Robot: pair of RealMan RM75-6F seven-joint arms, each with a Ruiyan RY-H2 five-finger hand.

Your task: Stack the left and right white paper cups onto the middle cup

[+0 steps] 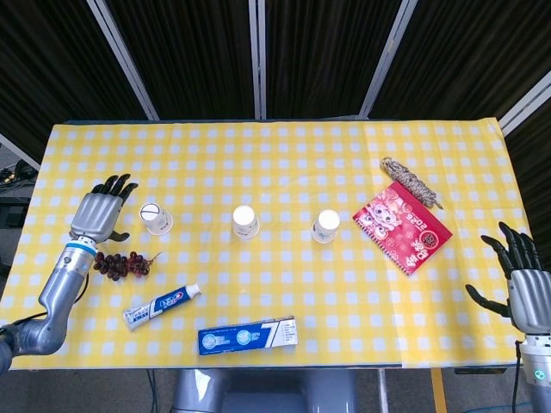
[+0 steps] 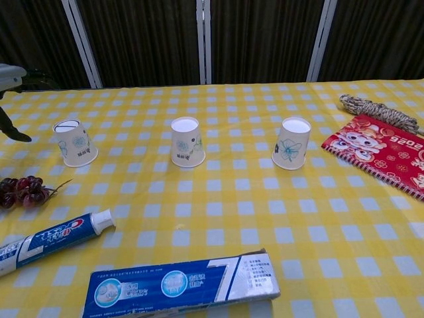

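Note:
Three white paper cups stand upside down in a row on the yellow checked table: the left cup [image 1: 156, 218] [image 2: 74, 143], the middle cup [image 1: 245, 222] [image 2: 187, 142] and the right cup [image 1: 325, 226] [image 2: 292, 143]. My left hand [image 1: 102, 212] [image 2: 12, 78] hovers just left of the left cup, fingers spread, holding nothing. Far off at the table's front right corner, my right hand [image 1: 524, 284] is open and empty; the chest view does not show it.
A bunch of dark grapes [image 1: 120, 264] lies just below my left hand. A toothpaste tube [image 1: 161, 306] and a toothpaste box [image 1: 248, 335] lie near the front edge. A red booklet [image 1: 402, 228] and a coil of rope [image 1: 411, 181] lie right of the cups.

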